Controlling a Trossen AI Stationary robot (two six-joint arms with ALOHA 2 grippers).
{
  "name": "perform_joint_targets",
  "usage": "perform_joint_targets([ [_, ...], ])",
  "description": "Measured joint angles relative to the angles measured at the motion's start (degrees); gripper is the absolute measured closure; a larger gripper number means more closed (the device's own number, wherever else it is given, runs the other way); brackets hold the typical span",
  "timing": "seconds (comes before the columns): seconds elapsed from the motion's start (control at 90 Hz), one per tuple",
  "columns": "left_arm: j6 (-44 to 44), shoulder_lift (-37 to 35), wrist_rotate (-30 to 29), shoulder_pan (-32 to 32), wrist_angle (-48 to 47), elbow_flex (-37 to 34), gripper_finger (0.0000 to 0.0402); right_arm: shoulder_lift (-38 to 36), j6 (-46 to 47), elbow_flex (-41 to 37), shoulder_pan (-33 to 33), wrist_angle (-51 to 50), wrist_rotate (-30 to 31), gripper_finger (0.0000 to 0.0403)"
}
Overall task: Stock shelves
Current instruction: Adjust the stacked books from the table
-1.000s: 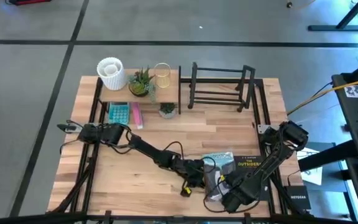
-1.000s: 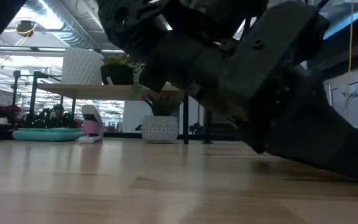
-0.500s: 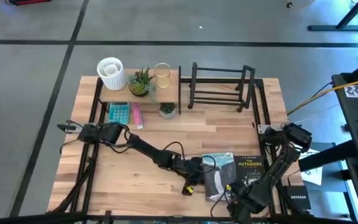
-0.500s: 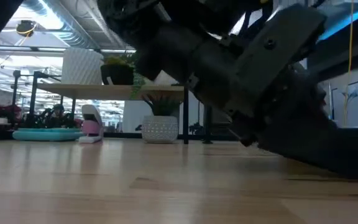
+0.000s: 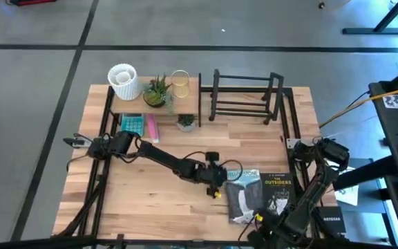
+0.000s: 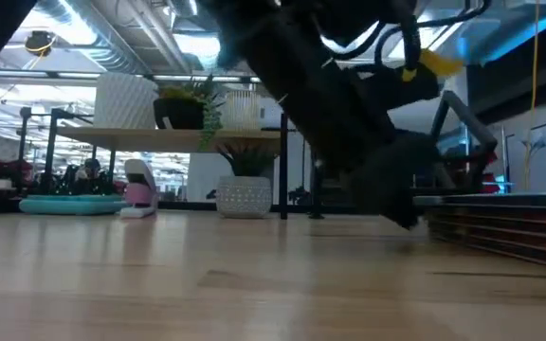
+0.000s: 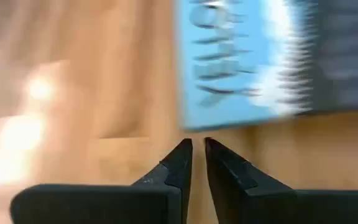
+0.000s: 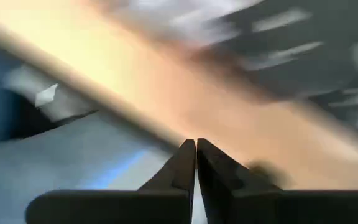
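Observation:
Two books lie flat on the table's near right: a blue-and-grey one (image 5: 244,194) and a dark one (image 5: 278,192). My left gripper (image 5: 221,181) sits low at the blue book's left far corner. Its fingertips (image 7: 194,146) are shut and stop just short of the book's edge (image 7: 241,121). My right gripper (image 5: 264,225) is shut at the table's near edge, near the books' near side. The wooden shelf (image 5: 154,97) stands far left on its thin black legs. The black bar rack (image 5: 244,97) stands at the far middle.
On the wooden shelf stand a white ribbed vase (image 5: 123,79), a plant (image 5: 157,90) and a glass (image 5: 180,81). Under it are a teal item (image 5: 131,124), a pink item (image 5: 150,128) and a small potted plant (image 5: 185,122). Bare tabletop lies between shelves and books.
My left gripper has moved toward the table's far edge and a little right, to the blue book's far left corner. My right arm has drawn back off the books toward the table's near edge, so both covers now show. The books have stayed in place.

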Motion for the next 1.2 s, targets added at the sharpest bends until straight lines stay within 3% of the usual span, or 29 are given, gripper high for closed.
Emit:
perform_joint_targets([
  [0.1,1.53,-0.84,2.5,1.63,1.26,0.42,0.0371,2.07,-1.25,0.03,0.62,2.98,4.55,0.0402],
  [0.256,-1.98,-0.78,12.35,3.94,0.19,0.11,0.0371,5.77,-2.08,-0.06,0.78,5.26,4.0,0.0402],
  [0.322,-2.76,-0.78,10.26,4.23,-3.03,0.02,0.0371,6.52,-2.1,-0.01,0.79,6.74,4.01,0.0402],
  [0.433,-2.78,-1.61,0.7,4.39,-8.31,-0.09,0.0371,7.31,-2.09,0.12,0.85,8.15,4.45,0.0402],
  [0.489,-2.94,-2.57,0.41,4.41,-9.78,-0.06,0.0371,7.33,-2.1,0.12,0.85,8.24,5.41,0.0402],
  [0.7,-6.3,-1.23,20.12,3.3,-8.98,0.02,0.0371,7.47,-2.31,0.07,0.86,8.84,7.16,0.0402],
  [0.911,-6.46,0.97,19.88,2.16,-1.46,0.04,0.0371,7.59,-2.33,0.03,0.87,9.13,8.82,0.0402],
  [1.2,-6.44,1.19,18.77,4.1,0.15,0.42,0.0371,7.7,-3.57,-0.04,0.85,10.02,10.32,0.0402],
])
